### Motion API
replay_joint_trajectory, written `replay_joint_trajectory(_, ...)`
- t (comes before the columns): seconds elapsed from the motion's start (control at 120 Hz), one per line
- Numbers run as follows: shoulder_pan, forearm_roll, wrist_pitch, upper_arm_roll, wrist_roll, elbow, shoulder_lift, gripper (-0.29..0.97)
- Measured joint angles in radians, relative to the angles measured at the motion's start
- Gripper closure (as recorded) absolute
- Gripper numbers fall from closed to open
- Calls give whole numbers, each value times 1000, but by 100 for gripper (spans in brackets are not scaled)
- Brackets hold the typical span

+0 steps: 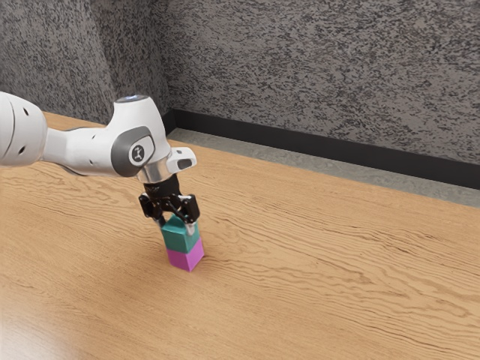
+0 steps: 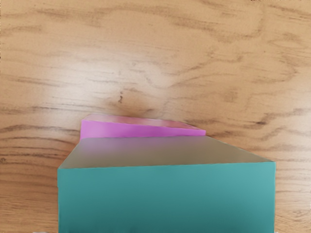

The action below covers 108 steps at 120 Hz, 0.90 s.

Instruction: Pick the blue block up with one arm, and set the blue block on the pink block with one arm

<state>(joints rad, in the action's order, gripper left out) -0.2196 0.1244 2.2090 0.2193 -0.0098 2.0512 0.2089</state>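
Note:
The blue block [image 1: 180,238], teal-blue in colour, rests on top of the pink block [image 1: 186,257] on the wooden table [image 1: 315,270], slightly turned against it. My gripper [image 1: 175,219] hangs straight down over the stack, with a black finger at each side of the blue block's upper part, opened a little. In the wrist view the blue block [image 2: 165,194] lies just under my hand, and a strip of the pink block [image 2: 136,130] shows beyond its far edge.
The white arm [image 1: 82,146] comes in from the exterior view's left. A speckled grey wall [image 1: 315,67] with a black skirting runs behind the table's far edge. Bare wood surrounds the stack on all sides.

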Motion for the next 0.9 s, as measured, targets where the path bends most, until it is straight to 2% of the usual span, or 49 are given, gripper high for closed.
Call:
replay_joint_trajectory(0.183,0,1,-1,0,-26,1,-26,6)
replay_joint_trajectory(0.317,-4,1,-27,34,-40,6,-185,3)
replay_joint_trajectory(0.35,4,-4,-59,36,-43,-42,-210,3)
replay_joint_trajectory(0.425,53,-36,-169,14,-38,-196,-214,2)
replay_joint_trajectory(0.567,148,-124,-328,-29,25,-389,-216,1)
replay_joint_trajectory(0.708,199,-165,-413,-35,77,-435,-217,1)
replay_joint_trajectory(0.9,240,-179,-462,-35,119,-444,-218,0)
